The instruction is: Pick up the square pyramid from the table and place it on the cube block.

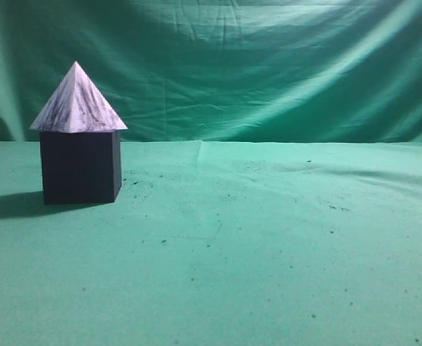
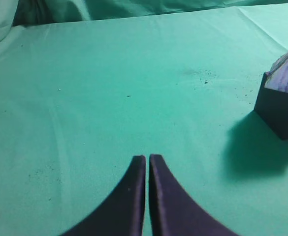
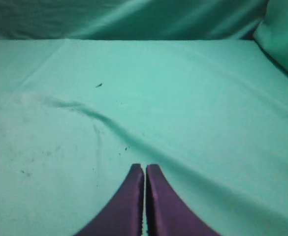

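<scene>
Green cloth drapes behind the table (image 1: 268,238). Upright, apex up, the square pyramid (image 1: 78,102) caps the cube block (image 1: 79,167), forward-right of the left gripper (image 2: 147,158). Left gripper and right gripper (image 3: 144,167) are both closed, empty.

The table (image 1: 268,252) is covered in green cloth, creased in places and dotted with dark specks. The cube (image 1: 79,167) sits directly on it at the left, casting a shadow leftward.

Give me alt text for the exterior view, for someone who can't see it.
A white, grey-streaked square pyramid sits point-up on a dark cube block, which stands at the left on a table covered in green cloth. A wrinkled green backdrop hangs behind, and no robot arm shows in this view.
</scene>
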You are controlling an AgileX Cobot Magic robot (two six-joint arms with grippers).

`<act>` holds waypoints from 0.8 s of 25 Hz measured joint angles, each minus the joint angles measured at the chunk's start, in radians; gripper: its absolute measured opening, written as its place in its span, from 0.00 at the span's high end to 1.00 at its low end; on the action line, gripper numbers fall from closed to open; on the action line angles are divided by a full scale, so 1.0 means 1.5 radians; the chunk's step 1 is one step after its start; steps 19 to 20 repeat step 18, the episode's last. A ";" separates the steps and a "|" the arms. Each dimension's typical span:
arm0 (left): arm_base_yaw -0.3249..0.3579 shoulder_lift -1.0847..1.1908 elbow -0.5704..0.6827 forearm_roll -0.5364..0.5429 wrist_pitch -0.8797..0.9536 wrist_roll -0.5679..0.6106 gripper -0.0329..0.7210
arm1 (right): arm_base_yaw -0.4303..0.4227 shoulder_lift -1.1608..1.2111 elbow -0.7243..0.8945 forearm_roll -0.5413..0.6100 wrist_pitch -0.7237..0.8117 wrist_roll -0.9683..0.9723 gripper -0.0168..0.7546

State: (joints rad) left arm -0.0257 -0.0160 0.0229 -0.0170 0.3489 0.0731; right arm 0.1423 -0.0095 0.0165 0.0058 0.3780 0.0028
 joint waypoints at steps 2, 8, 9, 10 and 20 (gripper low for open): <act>0.000 0.000 0.000 0.000 0.000 0.000 0.96 | -0.003 0.000 0.006 0.000 0.000 0.000 0.98; 0.000 0.000 0.000 0.000 0.000 0.000 0.96 | -0.003 0.000 0.007 0.000 -0.002 0.000 0.98; 0.000 0.000 0.000 0.000 0.000 0.000 0.96 | -0.003 0.000 0.007 0.000 -0.002 0.000 0.98; 0.000 0.000 0.000 0.000 0.000 0.000 0.96 | -0.003 0.000 0.007 0.000 -0.002 0.000 0.98; 0.000 0.000 0.000 0.000 0.000 0.000 0.96 | -0.003 0.000 0.007 0.000 -0.002 0.000 0.98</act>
